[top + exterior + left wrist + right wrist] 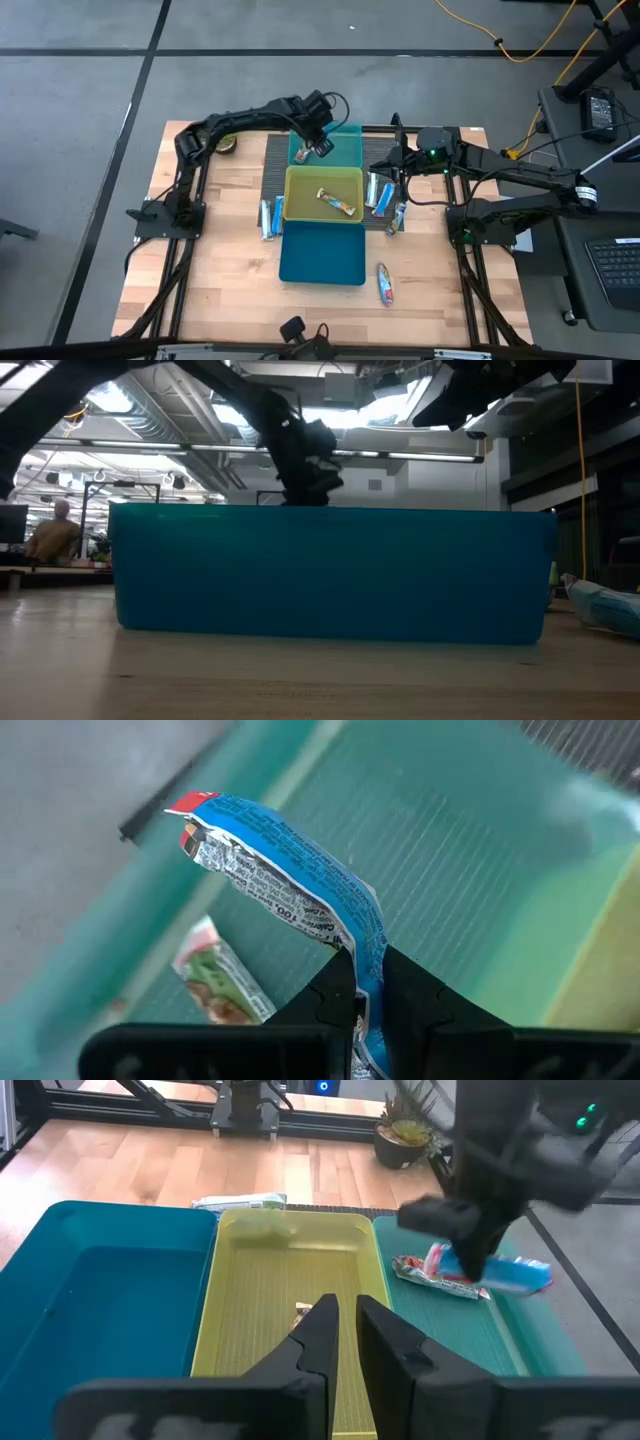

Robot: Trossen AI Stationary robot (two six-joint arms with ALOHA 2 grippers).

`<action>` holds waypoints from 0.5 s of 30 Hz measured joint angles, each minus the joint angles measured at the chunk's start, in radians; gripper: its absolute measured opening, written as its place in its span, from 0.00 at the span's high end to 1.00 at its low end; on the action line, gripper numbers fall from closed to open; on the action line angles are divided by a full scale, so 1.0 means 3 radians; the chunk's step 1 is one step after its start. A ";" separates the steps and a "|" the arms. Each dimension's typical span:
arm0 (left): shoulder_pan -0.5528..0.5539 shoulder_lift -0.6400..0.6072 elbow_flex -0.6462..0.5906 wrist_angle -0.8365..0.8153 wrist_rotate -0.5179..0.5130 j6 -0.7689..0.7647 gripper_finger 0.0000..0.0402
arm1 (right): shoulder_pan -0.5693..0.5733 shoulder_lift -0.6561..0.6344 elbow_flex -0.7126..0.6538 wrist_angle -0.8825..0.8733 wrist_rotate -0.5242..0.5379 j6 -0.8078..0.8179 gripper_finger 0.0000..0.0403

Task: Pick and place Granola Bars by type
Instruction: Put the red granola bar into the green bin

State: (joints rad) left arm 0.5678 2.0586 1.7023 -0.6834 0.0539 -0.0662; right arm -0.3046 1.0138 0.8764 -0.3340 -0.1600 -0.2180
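My left gripper (322,146) is over the teal bin (345,140) at the far end of the row, shut on a blue-and-silver granola bar (285,860). It also shows in the right wrist view (515,1273). A green-marked bar (215,975) lies flat on the teal bin's floor. An orange-marked bar (338,203) lies in the yellow-green bin (300,180). My right gripper (346,1315) is empty above that bin's right rim, its fingers a narrow gap apart. Loose bars lie on the table left (268,217) and right (380,193) of the bins. My left gripper pinches the blue bar between its two fingers, part-way along its length (362,982). The fingers (470,1240) come from above, pointing down, and lie across the bar. The bar is lifted clear above the teal bin's floor, roughly level and bent, its red-tipped end (197,808) sticking out.
A blue bin (322,255) stands at the near end of the row; its wall (330,570) fills the low view. One bar (385,283) lies alone near the blue bin's right corner. It also shows in the low view (605,605). A small plant pot (228,143) stands far left.
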 joint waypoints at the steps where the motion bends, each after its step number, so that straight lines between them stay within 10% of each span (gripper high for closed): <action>1: 0.0000 0.0049 0.0000 -0.0014 0.0013 -0.0004 0.94 | 0.0000 0.0000 0.0000 0.0000 0.0000 0.0000 0.89; 15: 0.0003 0.0134 -0.0004 -0.0019 -0.0037 0.0051 0.94 | 0.0000 0.0000 0.0000 -0.0001 0.0000 -0.0107 0.89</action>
State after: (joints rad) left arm 0.5688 2.0987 1.7012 -0.6891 0.0429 -0.0509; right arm -0.3045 1.0138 0.8764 -0.3343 -0.1600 -0.2501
